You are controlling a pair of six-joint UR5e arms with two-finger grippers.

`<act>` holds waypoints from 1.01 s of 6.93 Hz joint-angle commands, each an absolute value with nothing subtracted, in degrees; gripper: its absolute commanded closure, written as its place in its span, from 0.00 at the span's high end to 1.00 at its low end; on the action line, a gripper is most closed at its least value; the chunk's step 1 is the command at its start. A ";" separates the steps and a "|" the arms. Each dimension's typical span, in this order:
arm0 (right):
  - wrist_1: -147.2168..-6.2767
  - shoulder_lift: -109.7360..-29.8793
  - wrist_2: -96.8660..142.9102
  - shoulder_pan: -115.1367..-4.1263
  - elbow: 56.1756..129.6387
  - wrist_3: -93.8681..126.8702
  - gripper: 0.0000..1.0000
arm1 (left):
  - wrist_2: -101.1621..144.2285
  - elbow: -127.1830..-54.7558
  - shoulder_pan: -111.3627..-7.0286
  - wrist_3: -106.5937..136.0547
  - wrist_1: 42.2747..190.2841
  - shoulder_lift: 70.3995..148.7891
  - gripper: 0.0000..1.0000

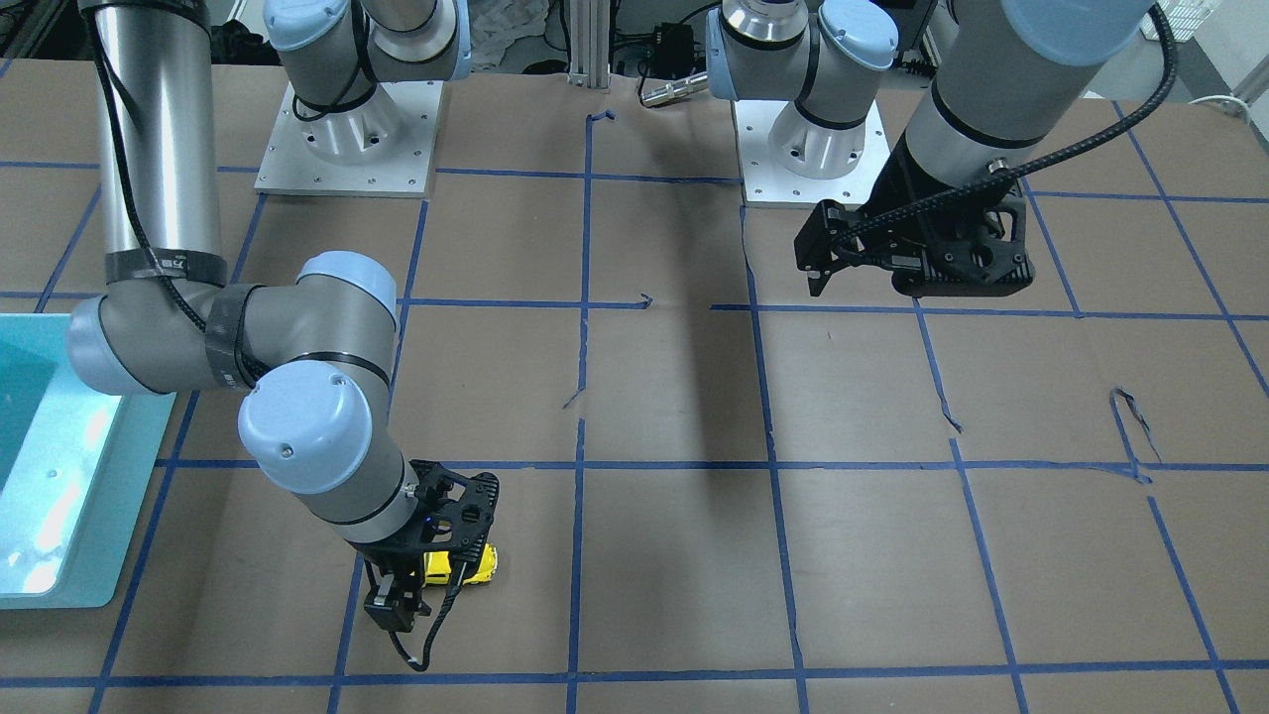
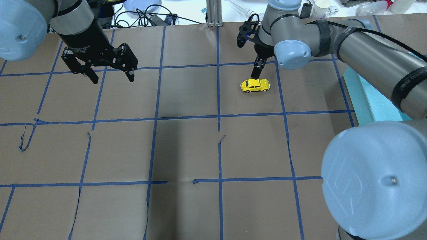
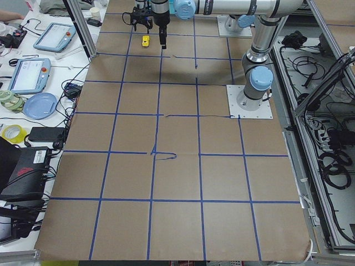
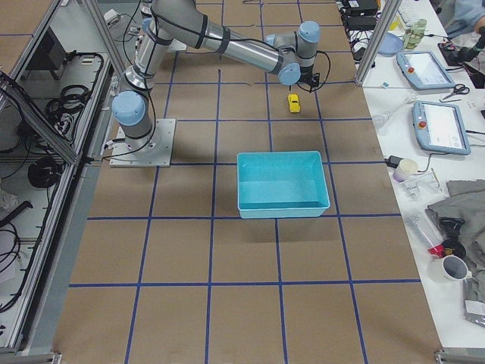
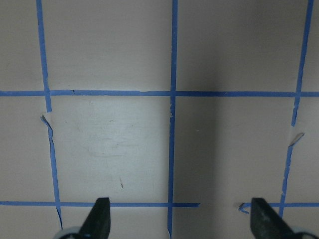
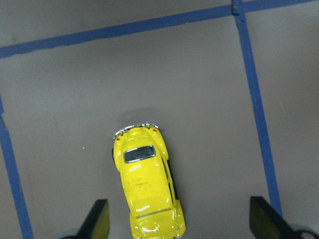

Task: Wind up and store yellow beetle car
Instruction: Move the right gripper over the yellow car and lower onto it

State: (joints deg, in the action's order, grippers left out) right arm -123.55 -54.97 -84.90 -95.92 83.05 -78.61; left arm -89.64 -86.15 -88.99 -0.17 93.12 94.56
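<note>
The table (image 2: 186, 150) is covered with brown paper, and blue tape (image 2: 219, 100) divides it into squares. The tape has breaks and loose ends along some lines. In the overhead view the yellow beetle car (image 2: 255, 85) stands on its wheels toward 2 o'clock from the middle of the table, inside one square and touching no tape. A turquoise bin (image 4: 280, 206) shows only as a corner at 3 o'clock in that view.

The right side view shows the bin complete. It stands well apart from the car, nearer to that camera. This view also shows a white bench with a mug (image 4: 452, 267). The left side view shows the same bench with two tablets (image 3: 26, 75), a blue plate (image 3: 40, 104) and a yellow tape roll (image 3: 12, 133), and black cables (image 3: 333, 160) behind the robot.

The right gripper (image 6: 180, 219) is low over the car with its fingers spread wide. Its wrist camera shows what the other views hide: the car lies between the two fingertips, one bumper toward 12 o'clock, nearer to the finger at 7 o'clock, and it touches neither of them. In the front-facing view the gripper covers part of the car. The fingertips do not reach the paper.

The left gripper (image 2: 112, 78) hangs above the table toward 10 o'clock in the overhead view, fingers apart and holding nothing. Its wrist camera sees only paper and tape.
</note>
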 commanded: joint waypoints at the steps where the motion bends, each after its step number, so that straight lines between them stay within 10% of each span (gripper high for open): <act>1: -126.37 -52.31 -84.90 -96.94 83.14 -91.70 1.00 | -89.21 -86.04 -89.03 -1.57 92.29 94.57 1.00; 4: -125.69 -51.95 -85.95 -97.65 83.84 -92.20 0.89 | -89.65 -86.57 -89.12 -3.34 92.20 94.30 1.00; 7: -125.86 -52.47 -88.15 -97.56 85.61 -91.67 0.22 | -89.74 -89.46 -89.12 -3.52 89.12 93.08 1.00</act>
State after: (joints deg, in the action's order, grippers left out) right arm -125.78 -52.41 -87.45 -97.59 85.33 -91.70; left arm -89.71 -88.43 -89.09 -3.53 89.83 93.51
